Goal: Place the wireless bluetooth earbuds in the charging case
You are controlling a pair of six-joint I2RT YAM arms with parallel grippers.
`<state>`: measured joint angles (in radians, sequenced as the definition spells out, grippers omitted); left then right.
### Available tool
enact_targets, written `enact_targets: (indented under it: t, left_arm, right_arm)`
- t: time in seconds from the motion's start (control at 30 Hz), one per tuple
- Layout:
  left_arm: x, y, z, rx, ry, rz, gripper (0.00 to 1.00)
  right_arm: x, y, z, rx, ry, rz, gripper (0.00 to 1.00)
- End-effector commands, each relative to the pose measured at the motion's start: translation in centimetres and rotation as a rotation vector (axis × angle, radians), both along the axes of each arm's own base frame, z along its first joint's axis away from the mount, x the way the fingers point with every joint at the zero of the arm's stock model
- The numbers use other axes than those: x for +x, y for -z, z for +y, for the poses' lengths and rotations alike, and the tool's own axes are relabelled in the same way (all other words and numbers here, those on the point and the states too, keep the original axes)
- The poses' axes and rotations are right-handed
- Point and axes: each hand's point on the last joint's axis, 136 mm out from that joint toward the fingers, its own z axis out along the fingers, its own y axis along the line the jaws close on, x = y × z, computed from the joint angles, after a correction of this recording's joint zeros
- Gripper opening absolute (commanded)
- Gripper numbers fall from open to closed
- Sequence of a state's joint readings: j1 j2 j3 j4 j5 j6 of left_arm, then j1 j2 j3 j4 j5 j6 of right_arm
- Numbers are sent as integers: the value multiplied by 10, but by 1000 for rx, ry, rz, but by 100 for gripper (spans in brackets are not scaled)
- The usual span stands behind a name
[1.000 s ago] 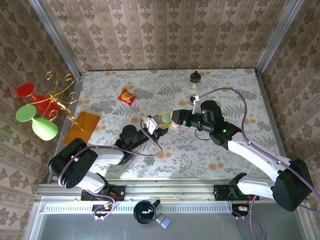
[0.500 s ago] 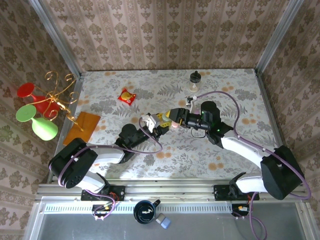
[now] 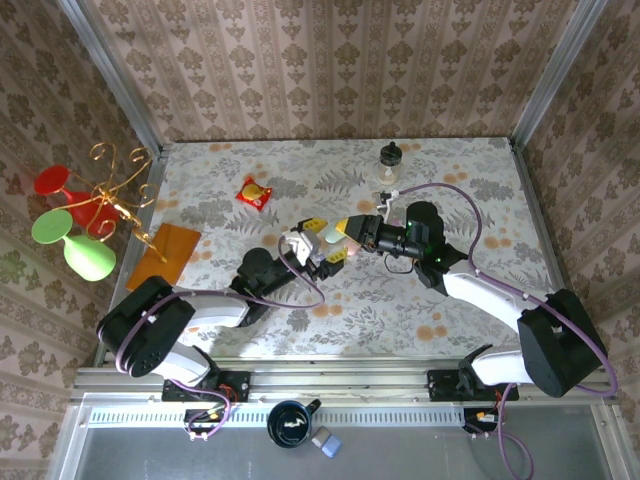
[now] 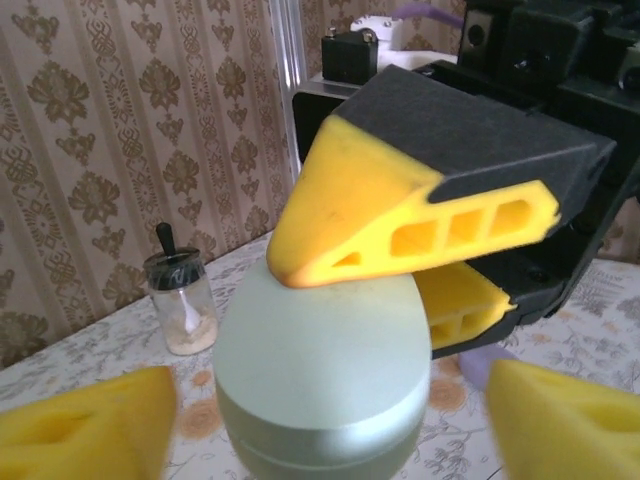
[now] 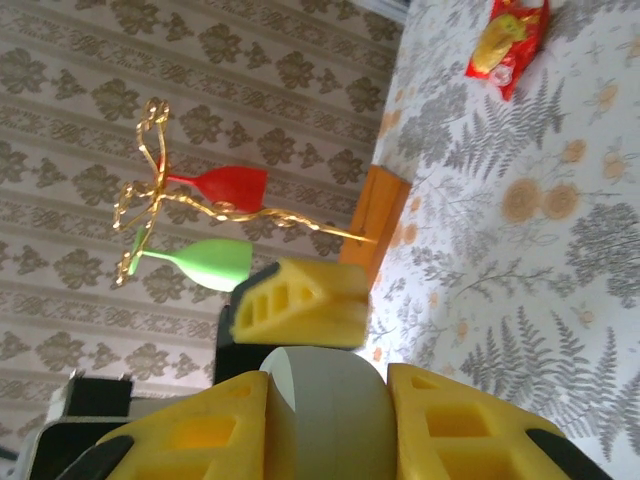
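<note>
Finds the right gripper (image 5: 325, 432) further left than half a second ago, close against the left gripper (image 3: 320, 247). Pinches the pale green charging case (image 4: 320, 370) between the right's yellow fingers, one lying across its top. Shows the left's fingers spread wide, clear of the case on either side.

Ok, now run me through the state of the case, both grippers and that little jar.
charging case, closed, upright, seam line showing
right gripper, shut on the case's upper half
left gripper, fingers either side of the case, grip unclear
little jar, upright, black cap on
snack packet, lying flat
</note>
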<state>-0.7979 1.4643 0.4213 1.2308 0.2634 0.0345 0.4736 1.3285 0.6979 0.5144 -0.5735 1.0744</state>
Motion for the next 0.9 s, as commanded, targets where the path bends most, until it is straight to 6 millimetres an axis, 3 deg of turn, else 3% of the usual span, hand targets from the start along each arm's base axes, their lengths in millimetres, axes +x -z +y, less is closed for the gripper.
enact_targets:
  t: [0.0,0.1,0.23,0.33,0.6,0.87]
  left_arm:
    - [1,-1,0,50,-16,-33,93]
    - [-3,8,3,105,-15,-37,99]
    - [-8,24,7,168,-12,3,100]
    - [-12,34,10,197,-21,41,100]
    - [-10,59,13,282,-91,113,100]
    - [-10,60,4,284,-84,104,100]
  right_arm:
    - [10,24,-24,-128,124,17,18]
    - [19,49,-52,-251,248,57,17]
    - [31,88,-98,-392,410,127,16]
    - [37,110,-120,-441,472,168,16]
    - [50,153,-128,-518,481,251,17]
    - [65,180,-124,-577,462,290,23]
